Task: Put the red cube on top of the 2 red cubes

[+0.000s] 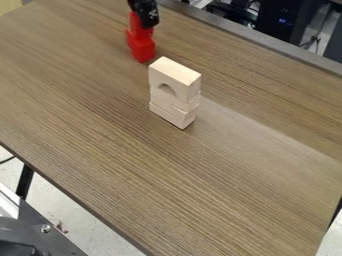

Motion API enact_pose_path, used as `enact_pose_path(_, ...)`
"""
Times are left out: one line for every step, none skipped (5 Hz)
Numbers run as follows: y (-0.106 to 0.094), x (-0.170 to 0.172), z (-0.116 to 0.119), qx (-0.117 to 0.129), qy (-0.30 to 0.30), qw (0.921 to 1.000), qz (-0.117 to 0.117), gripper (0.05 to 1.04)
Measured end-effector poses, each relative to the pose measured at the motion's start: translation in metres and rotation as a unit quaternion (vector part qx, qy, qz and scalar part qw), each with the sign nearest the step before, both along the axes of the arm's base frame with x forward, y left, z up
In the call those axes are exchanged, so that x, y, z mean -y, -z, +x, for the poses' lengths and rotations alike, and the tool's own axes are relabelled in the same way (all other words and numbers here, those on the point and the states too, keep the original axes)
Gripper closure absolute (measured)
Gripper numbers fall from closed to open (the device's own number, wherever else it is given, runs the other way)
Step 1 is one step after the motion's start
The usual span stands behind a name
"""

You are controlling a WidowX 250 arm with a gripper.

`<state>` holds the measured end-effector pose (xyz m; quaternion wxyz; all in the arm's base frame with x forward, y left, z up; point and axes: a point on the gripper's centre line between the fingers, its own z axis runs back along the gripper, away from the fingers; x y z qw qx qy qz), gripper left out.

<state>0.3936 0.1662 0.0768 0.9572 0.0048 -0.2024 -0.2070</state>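
- At the top edge, shows the gripper [145,14] hanging down over the table, right against the upper red of the pile.
- Cannot tell whether wide or narrow, nor whether gripping the red cube [135,22].
- Has the red cube at the top of the red pile, partly behind the gripper.
- Directly below, has the lower red cubes [142,50], too run together to count.
- Nearer the camera and to the right, apart from the red, has a stack of pale blocks [175,75], upright, with an arch cut into the top one.
- Under everything, shows the brown table [147,175], grained, with a paler band at right.
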Motion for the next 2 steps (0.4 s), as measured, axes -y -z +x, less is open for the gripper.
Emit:
enact_pose_path(0.0012, -0.0017, -0.0012, 0.002, -0.011, 0.9999, -0.004, 0.532)
enact_pose_path(0.0014, -0.0048, -0.0056, 0.002, -0.017, 0.9998, -0.008, 0.459)
